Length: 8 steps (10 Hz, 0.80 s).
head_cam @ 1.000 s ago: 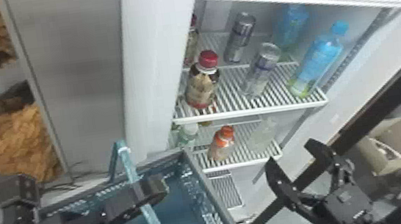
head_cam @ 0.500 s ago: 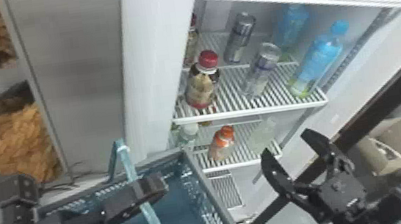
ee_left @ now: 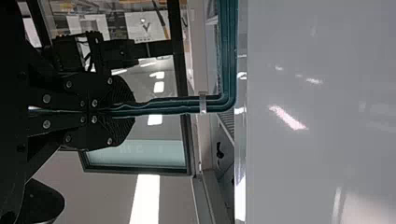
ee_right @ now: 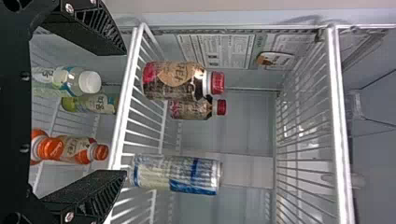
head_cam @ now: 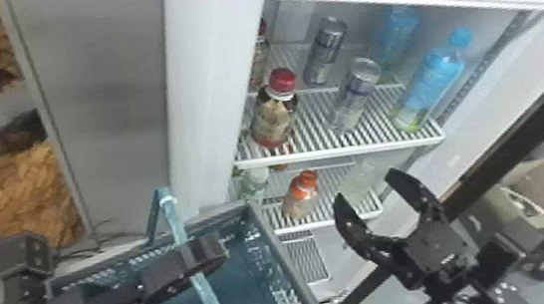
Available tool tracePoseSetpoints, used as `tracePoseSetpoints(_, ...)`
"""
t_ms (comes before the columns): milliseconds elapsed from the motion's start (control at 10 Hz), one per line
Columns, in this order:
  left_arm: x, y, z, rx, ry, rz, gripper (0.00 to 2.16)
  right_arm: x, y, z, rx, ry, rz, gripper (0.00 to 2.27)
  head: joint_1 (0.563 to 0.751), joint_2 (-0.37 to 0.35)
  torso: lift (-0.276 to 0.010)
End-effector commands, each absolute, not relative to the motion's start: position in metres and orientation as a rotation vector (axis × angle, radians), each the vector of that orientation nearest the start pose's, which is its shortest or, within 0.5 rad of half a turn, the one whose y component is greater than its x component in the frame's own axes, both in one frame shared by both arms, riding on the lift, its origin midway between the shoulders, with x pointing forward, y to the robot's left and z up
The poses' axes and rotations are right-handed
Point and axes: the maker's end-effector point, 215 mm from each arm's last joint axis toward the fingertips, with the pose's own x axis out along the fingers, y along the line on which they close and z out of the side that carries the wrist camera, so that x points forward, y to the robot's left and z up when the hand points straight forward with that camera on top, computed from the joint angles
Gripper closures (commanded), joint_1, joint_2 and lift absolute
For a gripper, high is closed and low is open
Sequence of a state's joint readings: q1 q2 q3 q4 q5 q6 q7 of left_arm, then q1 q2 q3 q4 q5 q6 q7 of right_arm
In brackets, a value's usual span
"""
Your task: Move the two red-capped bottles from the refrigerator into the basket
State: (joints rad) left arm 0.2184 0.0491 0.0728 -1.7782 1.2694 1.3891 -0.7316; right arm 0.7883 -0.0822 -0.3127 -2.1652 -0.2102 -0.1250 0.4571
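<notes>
Two labelled, red-capped bottles [head_cam: 272,120] stand one behind the other on a fridge shelf [head_cam: 336,151]. The left gripper [head_cam: 211,253] clasps the handle [head_cam: 211,302] of the basket [head_cam: 285,259]; the right gripper [head_cam: 366,186] is empty, spread wide.

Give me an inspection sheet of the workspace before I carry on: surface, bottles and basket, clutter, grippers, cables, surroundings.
Surface: white wire shelf, holding both job bottles.
Job's things: front red-capped bottle and rear red-capped bottle upright; basket before the fridge.
Clutter: two silver cans, two blue bottles on that shelf; orange-capped bottle below.
Grippers: left gripper shut on basket handle; right gripper open, empty.
Cables: thin dark cords behind the basket.
Surroundings: open box, right.
</notes>
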Motion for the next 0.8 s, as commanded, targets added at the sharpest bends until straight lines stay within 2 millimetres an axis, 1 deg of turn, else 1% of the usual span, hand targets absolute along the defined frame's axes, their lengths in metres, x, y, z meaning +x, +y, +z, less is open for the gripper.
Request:
tracePoseSetpoints(0,0.289,-0.013,-0.297,-1.485,0.781,-1.342,1.20,0.358,-0.282,-0.331,-0.037,0.042,0.268,0.10,0.695,-0.350,0.000)
tracePoseSetpoints(100,0.289,-0.013,-0.297,-1.485,0.781,-1.342,1.20,0.364,-0.276,-0.329,-0.023,0.030,0.272,0.10,0.695,-0.350,0.000)
tracePoseSetpoints(300,0.290,-0.013,-0.297,-1.484,0.781,-1.339,1.20,0.371,-0.269,-0.321,-0.006,0.010,0.282,0.10,0.695,-0.350,0.000)
tracePoseSetpoints(500,0.289,-0.013,-0.298,-1.487,0.781,-1.338,1.20,0.380,-0.266,-0.317,0.014,0.005,0.283,0.10,0.695,-0.350,0.000)
tracePoseSetpoints(700,0.289,-0.014,-0.297,-1.484,0.782,-1.341,1.20,0.396,-0.261,-0.310,0.028,0.008,0.275,0.10,0.695,-0.350,0.000)
